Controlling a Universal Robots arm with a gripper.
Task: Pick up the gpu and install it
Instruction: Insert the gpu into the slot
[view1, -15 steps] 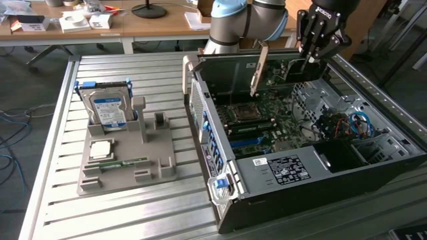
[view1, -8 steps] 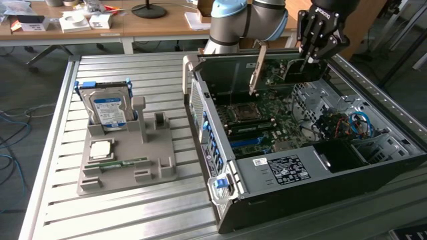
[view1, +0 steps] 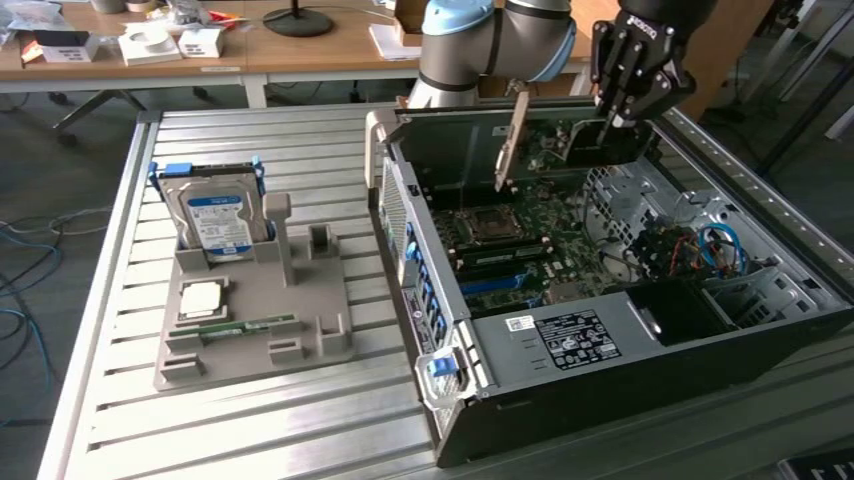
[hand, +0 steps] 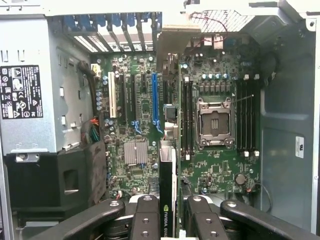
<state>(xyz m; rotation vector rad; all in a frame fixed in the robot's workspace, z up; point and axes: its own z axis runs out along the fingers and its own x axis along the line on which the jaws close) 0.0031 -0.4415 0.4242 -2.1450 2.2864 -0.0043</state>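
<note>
Gripping one gpu (hand: 168, 197), one tool (view1: 618, 118) hangs over one open case (view1: 627, 400)

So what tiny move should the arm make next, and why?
Probably ease the gpu straight down a little. The fingers clamp it edge-on inside the open case, above the motherboard, running parallel to the long blue slot, but it does not look seated yet.

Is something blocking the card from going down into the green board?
Nothing visible does. The gripper holds the gpu edge-down over the board, and the long blue slot beside its edge lies bare. The cable bundle sits off by the black box. What lies right under the gpu is hidden.
</note>
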